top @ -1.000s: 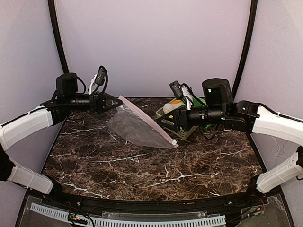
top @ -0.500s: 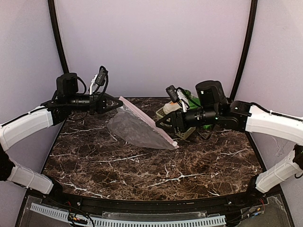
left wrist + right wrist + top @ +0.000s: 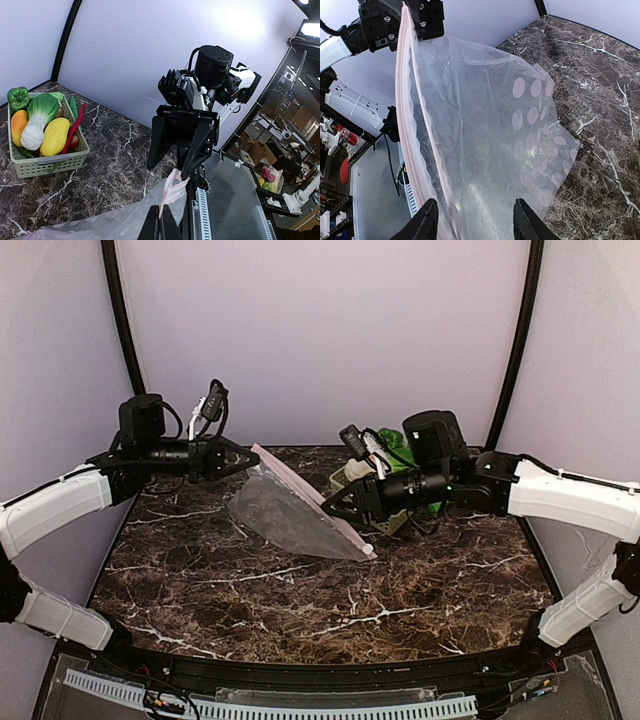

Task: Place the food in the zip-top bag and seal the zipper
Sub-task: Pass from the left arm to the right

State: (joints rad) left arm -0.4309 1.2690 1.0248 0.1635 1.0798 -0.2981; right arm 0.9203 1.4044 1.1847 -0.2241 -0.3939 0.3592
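The zip-top bag (image 3: 285, 515) is clear with pale dots and hangs slanting from upper left to lower right. Its pink zipper (image 3: 310, 495) runs along the top edge. My left gripper (image 3: 240, 458) is shut on the zipper's upper end, and in the left wrist view the gripper (image 3: 161, 220) pinches the bag (image 3: 125, 220). My right gripper (image 3: 335, 505) is open at the bag's lower end. In the right wrist view the bag (image 3: 495, 125) fills the gap of the right gripper (image 3: 475, 222), and the zipper (image 3: 405, 100) runs beside the left finger. The food (image 3: 45, 125) lies in a basket.
The pale green lattice basket (image 3: 50, 162) holds bok choy (image 3: 40, 112), a green pepper (image 3: 17, 96), a red chili (image 3: 75, 127) and yellow pieces. In the top view it (image 3: 392, 520) sits at the back right behind my right wrist. The marble table (image 3: 320, 600) stretches in front.
My right gripper has moved slightly left at the bag's lower zipper end. The left gripper and the bag have stayed put.
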